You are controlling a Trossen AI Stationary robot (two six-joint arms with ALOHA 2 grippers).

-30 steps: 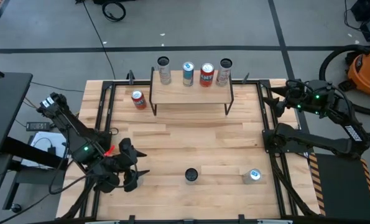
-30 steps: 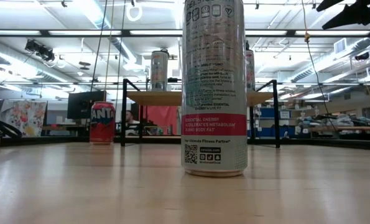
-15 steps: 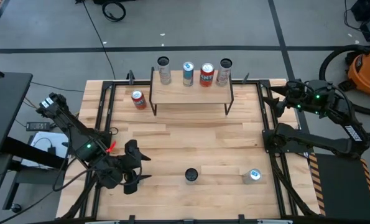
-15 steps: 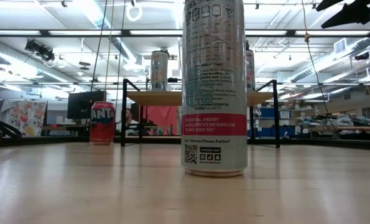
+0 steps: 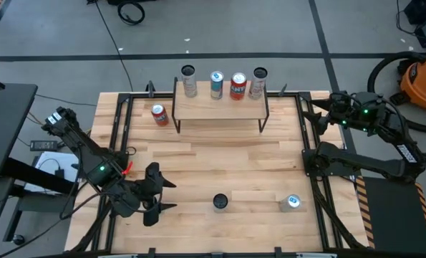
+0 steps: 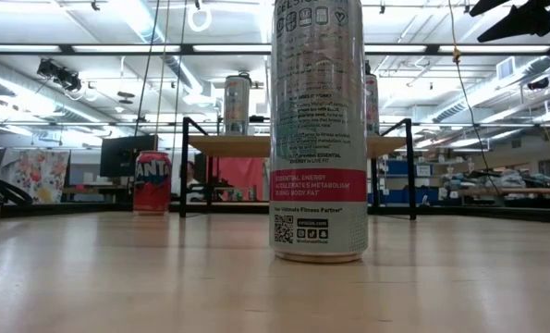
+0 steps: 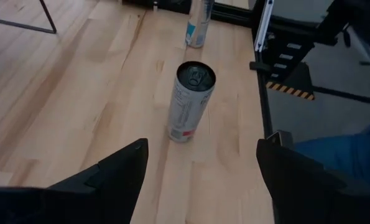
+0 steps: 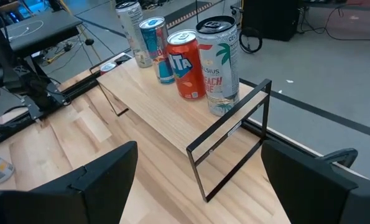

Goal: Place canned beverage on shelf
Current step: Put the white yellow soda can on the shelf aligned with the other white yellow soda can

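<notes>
The shelf [image 5: 220,105], a light-wood board on black legs, stands at the table's far side with several cans on it. It also shows in the right wrist view [image 8: 166,115]. A tall silver can [image 5: 220,203] stands upright on the table near the front; it also shows in the left wrist view [image 7: 191,102]. A blue-topped can [image 5: 293,202] stands to its right, and a red can [image 5: 160,115] stands left of the shelf. My left gripper [image 5: 162,196] is open and empty, left of the tall silver can. My right gripper [image 5: 318,115] is open and empty, right of the shelf.
Black metal rails [image 5: 119,136] run along the table's left and right sides. Bare tabletop [image 5: 220,158] lies between the shelf and the front cans. In the low view the tall can [image 6: 318,129] fills the middle, with the shelf [image 6: 293,145] behind it.
My left gripper has gone a little toward the table's right edge, toward the tall silver can, staying open. The cans have not moved.
</notes>
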